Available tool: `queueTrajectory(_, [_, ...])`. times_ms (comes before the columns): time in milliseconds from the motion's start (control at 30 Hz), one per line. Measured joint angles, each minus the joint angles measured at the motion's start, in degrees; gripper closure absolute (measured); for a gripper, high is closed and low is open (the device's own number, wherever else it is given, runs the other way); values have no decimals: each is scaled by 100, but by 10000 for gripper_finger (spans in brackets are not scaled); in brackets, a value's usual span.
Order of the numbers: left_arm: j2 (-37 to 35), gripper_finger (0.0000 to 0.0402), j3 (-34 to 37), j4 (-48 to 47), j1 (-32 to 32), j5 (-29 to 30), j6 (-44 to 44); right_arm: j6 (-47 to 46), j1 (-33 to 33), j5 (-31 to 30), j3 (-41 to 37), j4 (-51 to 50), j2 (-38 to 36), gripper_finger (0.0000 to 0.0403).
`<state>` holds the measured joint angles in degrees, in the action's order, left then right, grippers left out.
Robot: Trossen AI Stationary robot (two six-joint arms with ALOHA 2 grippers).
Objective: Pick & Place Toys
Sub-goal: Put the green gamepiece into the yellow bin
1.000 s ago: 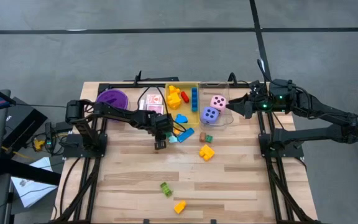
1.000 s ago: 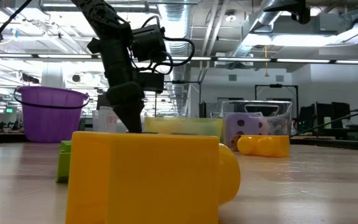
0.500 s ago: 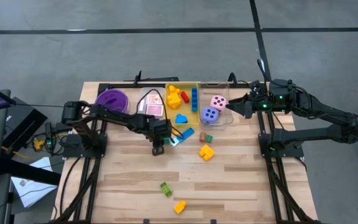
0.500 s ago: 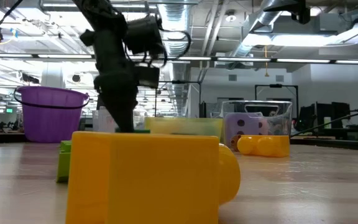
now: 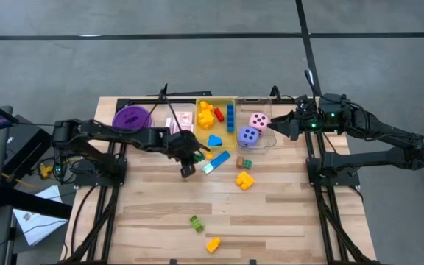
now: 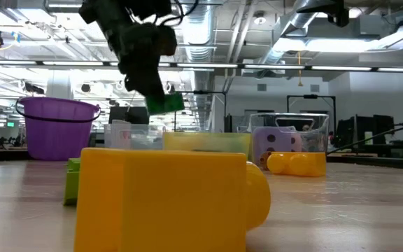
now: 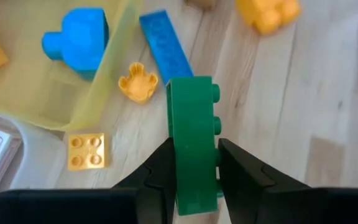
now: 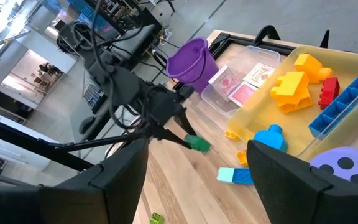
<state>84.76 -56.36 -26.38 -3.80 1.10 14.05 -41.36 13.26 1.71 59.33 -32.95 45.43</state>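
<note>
Left gripper [image 7: 194, 163]: pinching a green block [image 7: 193, 140], held up off the table [image 5: 285, 206].
Under it: a long blue block [image 7: 165, 42], a small yellow square block [image 7: 84, 151] and a little yellow piece [image 7: 137, 81], beside the yellow bin [image 5: 227, 140].
Right gripper [image 5: 274, 125]: fingers spread, holding nothing, over the clear bin [image 5: 271, 140] with the pink die [image 5: 258, 120] and purple die [image 5: 249, 135].

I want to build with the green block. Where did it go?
The green block is pinched in the left gripper, lifted above the table just in front of the yellow bin, near the long blue block.
</note>
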Motion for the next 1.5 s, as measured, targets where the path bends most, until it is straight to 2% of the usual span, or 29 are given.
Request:
queueTrajectory(300, [-68, 312, -9, 845, -51, 161, 758, 0, 0, 0, 0, 2, -2, 137])
queueTrajectory(567, [8, 312, -17, 1754, -458, 643, 2613, -7, 0, -2, 0, 2, -2, 137])
queueTrajectory(667, [8, 312, -17, 1738, -631, 903, 3363, -7, 1, -2, 0, 2, 0, 137])
queueTrajectory(867, [64, 312, -15, 1744, -941, 976, 4899, -5, 1, -2, 0, 2, 0, 137])
queueTrajectory(1000, [142, 312, -17, 1738, -993, 1233, 5609, 49, 0, -2, 0, 2, 0, 137])
queueTrajectory(1133, [304, 312, -11, 1661, -981, 1313, 5958, 68, 1, -2, 0, -2, 0, 137])
queueTrajectory(1500, [786, 312, -11, 1616, -952, 1500, 6191, 90, 2, -2, 0, -5, 0, 137])
